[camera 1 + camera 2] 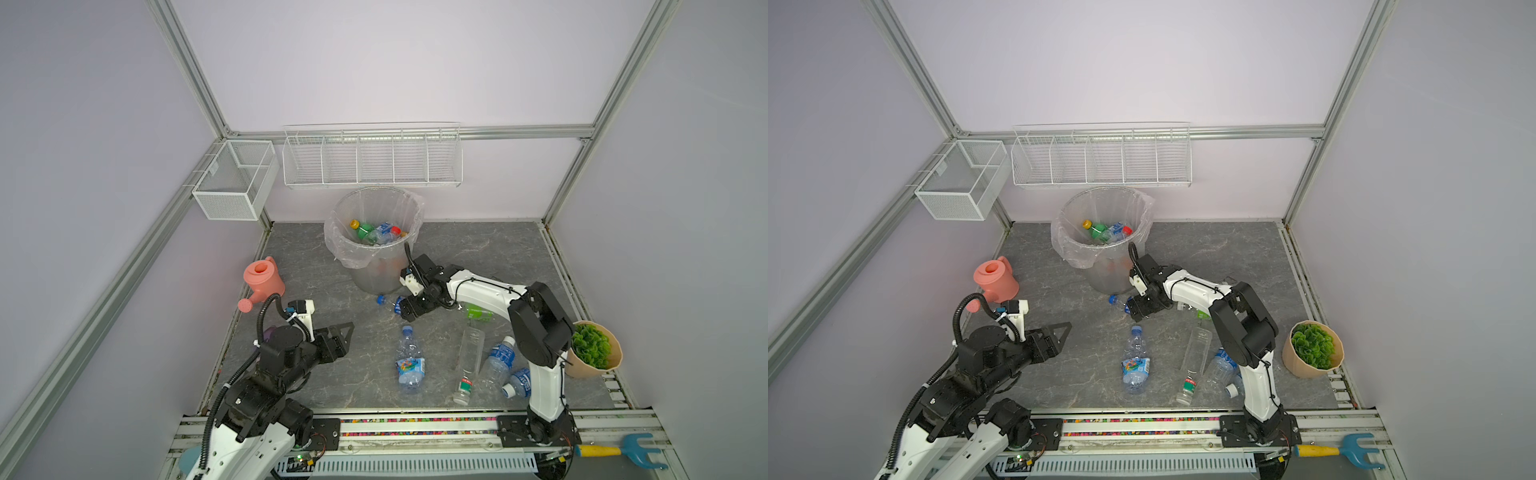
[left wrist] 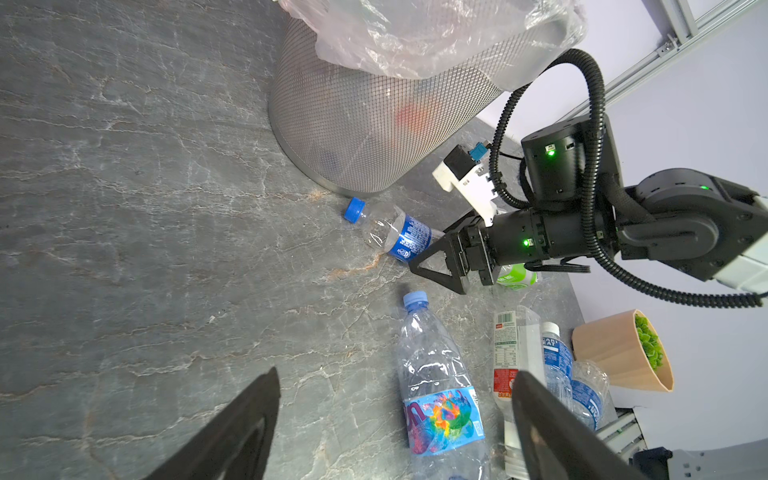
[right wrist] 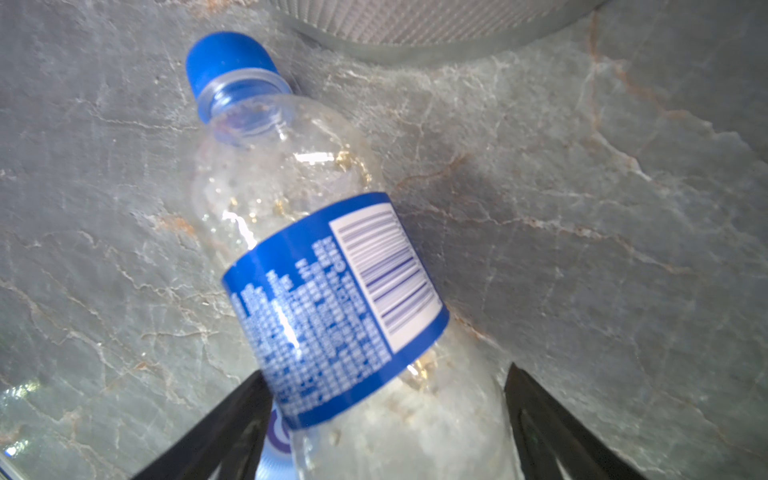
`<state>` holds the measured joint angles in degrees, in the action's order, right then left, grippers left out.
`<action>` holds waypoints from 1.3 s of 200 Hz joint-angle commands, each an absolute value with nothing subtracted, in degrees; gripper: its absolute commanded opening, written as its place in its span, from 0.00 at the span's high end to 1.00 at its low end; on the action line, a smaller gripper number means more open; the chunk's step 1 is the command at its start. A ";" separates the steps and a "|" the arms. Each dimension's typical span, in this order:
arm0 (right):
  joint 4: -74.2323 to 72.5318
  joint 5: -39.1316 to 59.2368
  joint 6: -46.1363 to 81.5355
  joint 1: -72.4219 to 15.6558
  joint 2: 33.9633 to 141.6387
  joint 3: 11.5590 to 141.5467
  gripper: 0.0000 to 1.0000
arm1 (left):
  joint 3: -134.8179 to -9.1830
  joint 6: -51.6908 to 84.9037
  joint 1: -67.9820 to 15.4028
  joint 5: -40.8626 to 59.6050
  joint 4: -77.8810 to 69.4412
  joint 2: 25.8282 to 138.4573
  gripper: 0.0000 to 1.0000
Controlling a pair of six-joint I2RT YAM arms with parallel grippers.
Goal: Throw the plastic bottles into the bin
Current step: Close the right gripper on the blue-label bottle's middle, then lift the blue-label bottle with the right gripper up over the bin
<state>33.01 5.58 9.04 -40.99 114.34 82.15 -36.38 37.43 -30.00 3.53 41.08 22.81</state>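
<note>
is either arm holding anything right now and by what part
Left gripper holds nothing. Right gripper has its jaws astride the base end of the blue-label bottle; they do not grip it yet.

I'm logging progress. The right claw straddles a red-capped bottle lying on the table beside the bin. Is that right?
Not quite. The cap is blue, not red, as the right wrist view shows. The rest holds: the right claw straddles the bottle, which lies on the table beside the bin.
</note>
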 commanded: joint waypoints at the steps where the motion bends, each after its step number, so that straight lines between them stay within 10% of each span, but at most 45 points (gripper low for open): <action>1: 32.04 5.31 9.29 -41.37 115.14 81.32 0.13 | -35.89 38.27 -30.04 4.04 42.19 22.23 0.13; 79: 32.13 5.06 10.12 -41.72 112.33 79.41 0.41 | -35.85 38.55 -30.11 4.03 42.36 21.62 0.14; 260: 44.69 -7.46 12.14 -42.54 75.95 70.12 0.45 | -36.01 38.34 -30.06 4.13 40.61 22.92 0.15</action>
